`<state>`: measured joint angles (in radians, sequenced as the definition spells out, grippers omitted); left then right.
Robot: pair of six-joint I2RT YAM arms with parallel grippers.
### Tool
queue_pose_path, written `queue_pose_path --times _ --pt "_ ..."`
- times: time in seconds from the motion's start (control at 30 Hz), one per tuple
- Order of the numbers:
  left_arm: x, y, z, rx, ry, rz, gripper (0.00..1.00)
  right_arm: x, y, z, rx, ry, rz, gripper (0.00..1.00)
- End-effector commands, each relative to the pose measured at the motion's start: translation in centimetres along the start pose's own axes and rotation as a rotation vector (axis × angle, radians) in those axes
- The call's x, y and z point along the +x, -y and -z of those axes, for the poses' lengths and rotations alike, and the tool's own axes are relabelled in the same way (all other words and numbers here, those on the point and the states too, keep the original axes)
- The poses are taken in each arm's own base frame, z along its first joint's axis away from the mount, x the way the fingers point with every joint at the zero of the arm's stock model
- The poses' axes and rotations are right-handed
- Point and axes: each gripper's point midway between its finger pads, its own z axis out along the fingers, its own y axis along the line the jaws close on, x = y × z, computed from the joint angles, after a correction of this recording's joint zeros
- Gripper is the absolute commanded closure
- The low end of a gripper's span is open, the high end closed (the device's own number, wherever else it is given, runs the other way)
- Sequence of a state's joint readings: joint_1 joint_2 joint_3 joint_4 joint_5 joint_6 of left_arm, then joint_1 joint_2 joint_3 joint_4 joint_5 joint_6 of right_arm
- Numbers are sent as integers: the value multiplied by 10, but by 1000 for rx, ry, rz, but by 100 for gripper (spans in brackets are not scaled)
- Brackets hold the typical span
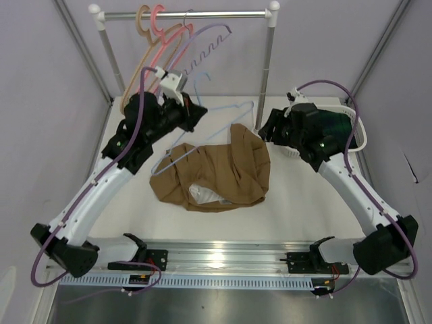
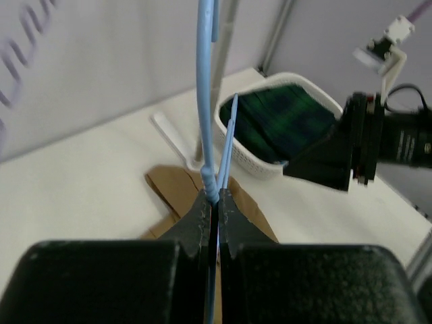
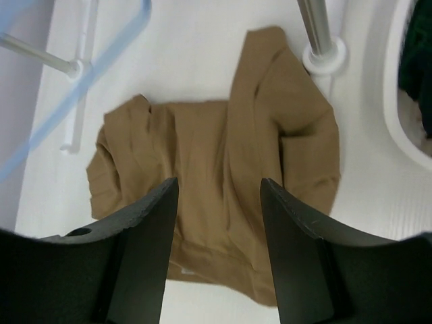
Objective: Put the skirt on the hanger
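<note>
The tan-brown skirt lies crumpled on the white table, its whitish lining showing at the front. My left gripper is shut on the pale blue hanger near its neck. It holds the hanger tilted, with the low end reaching the skirt's left edge. In the left wrist view the fingers pinch the hanger above the skirt. My right gripper is open and empty above the skirt's right side. Its wrist view shows the skirt between the spread jaws, and the hanger at the left.
A white basket holding dark green plaid cloth stands at the back right, behind the right arm. A clothes rack at the back carries pink, tan and scalloped lavender hangers. Its right post stands by the skirt.
</note>
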<state>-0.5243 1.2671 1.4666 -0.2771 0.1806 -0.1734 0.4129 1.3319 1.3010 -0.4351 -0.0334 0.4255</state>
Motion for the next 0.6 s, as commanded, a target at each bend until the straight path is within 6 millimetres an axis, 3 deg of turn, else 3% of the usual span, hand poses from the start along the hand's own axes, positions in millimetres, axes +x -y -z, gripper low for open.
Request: queue_pose_path --times 0.0,0.03,0.07,0.1,0.17,0.23,0.4,0.57 --pt "20 20 34 39 -29 -8 100 35 20 33 65 -70 0 43" --pt "23 26 42 51 -28 10 100 41 27 38 108 -63 6 43" --pt "43 29 55 66 -54 25 100 43 27 52 110 -47 7 43" --pt "47 37 64 96 -59 46 100 63 40 57 157 -91 11 46" --pt "71 43 79 116 -103 65 100 82 39 70 157 -112 3 50" --pt "91 45 91 122 -155 82 100 113 51 73 200 -180 0 55" --pt "105 44 124 100 -192 96 100 170 48 82 216 -272 -6 70" --pt "125 53 144 141 -285 119 100 219 56 77 263 -360 37 72"
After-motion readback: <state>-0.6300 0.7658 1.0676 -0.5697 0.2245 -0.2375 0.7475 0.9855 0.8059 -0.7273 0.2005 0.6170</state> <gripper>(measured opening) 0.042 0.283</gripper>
